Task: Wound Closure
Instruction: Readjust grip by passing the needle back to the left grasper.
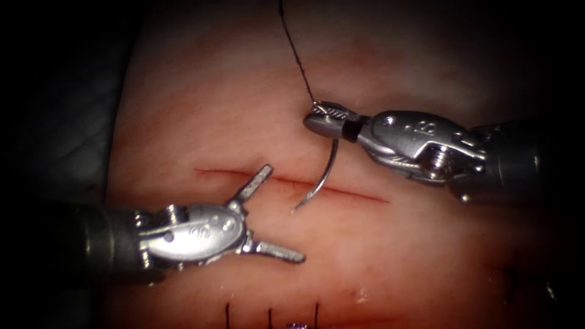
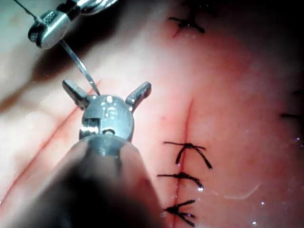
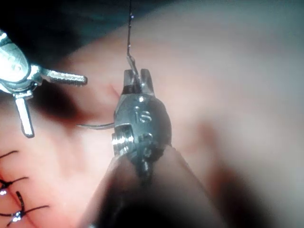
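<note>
The cut [image 1: 359, 194] runs as a thin red line across the tissue [image 1: 201, 91]. My right tool [image 1: 323, 117] is shut on the curved needle [image 1: 328, 173] close to its thread end. The needle hangs down across the cut with its tip just past the near edge; I cannot tell if the tip touches the tissue. Dark thread [image 1: 294, 52] rises from the jaws toward the far side. My left tool [image 1: 277, 216] stands open and holds nothing, its jaws spread just left of the needle tip. The left wrist view shows this tool [image 2: 107, 89] with the needle [image 2: 78, 64] slanting toward it. The right tool [image 3: 137, 78] grips the needle [image 3: 95, 126] in the right wrist view.
Dark stitches [image 1: 270, 317] stand along the near edge of the tissue, and another stitch [image 1: 510, 277] sits at the near right. Tied stitches [image 2: 187, 149] close a second cut [image 2: 189, 114] beside the left tool. Dark cloth [image 1: 61, 122] lies left of the tissue.
</note>
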